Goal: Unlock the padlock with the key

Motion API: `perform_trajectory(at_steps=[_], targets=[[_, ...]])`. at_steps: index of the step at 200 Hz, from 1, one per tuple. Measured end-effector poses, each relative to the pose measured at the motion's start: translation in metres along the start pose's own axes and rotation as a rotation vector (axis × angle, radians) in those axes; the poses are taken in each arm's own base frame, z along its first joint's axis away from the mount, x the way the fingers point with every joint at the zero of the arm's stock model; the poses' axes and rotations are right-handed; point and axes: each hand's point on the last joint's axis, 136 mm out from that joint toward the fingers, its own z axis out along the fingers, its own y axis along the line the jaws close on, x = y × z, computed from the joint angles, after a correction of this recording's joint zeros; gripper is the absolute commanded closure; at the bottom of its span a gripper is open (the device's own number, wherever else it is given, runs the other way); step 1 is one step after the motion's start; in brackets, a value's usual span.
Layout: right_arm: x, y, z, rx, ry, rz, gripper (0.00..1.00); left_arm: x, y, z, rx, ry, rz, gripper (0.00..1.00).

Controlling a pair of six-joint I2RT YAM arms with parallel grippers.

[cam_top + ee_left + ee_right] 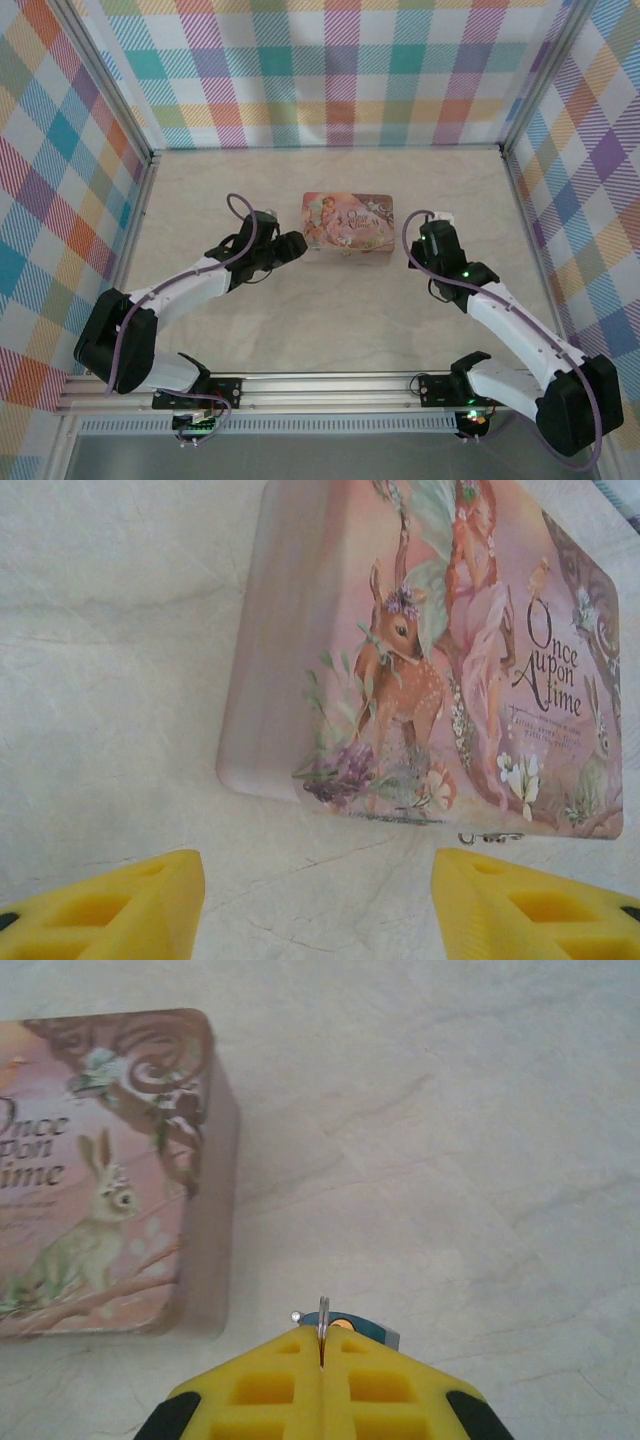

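Centre of the pale marbled table: pink tin, rectangular with rounded corners, lying flat, lid up. Printed on the right half of the lid in dark script, three lines: "Once", "upon", "A time", with the large A drawn as ornament. Left of the lettering: a fawn with flowers on its head and a winged figure in pink. Right of the lettering: a hare below brown scrollwork. In the right wrist view, lettering cut by the frame edge to roughly "nce", "pon", "ime".

Left gripper: just left of the tin's near-left corner, apart from it. Released: yellow fingers spread wide over bare table, tin ahead of them.

Right gripper: just right of the tin, apart from it. Clenched on the padlock: yellow pads pressed together, a thin metal part nipped edge-on at the tips, the dark bluish body protruding just past them on the right. Lifted off the table or resting on it: cannot tell.

At the foot of the tin's near side, toward the right: small metal loop-and-bar piece, too small to identify.

Far side and both flanks: plaid walls.
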Motion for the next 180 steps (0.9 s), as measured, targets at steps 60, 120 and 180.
perform_trajectory(at_steps=[60, 120, 180], targets=[[0.02, -0.025, 0.027, 0.06, 0.113, 0.147, 1.0, 0.013, -0.002, 0.002, 0.002, 0.023, 0.004, 0.38], [0.05, -0.039, 0.055, 0.067, 0.237, 0.277, 1.0, 0.014, -0.001, 0.002, 0.002, 0.024, -0.008, 0.38], [0.063, -0.06, 0.078, 0.121, 0.272, 0.397, 0.99, 0.018, -0.002, 0.003, 0.003, 0.029, -0.008, 0.38]])
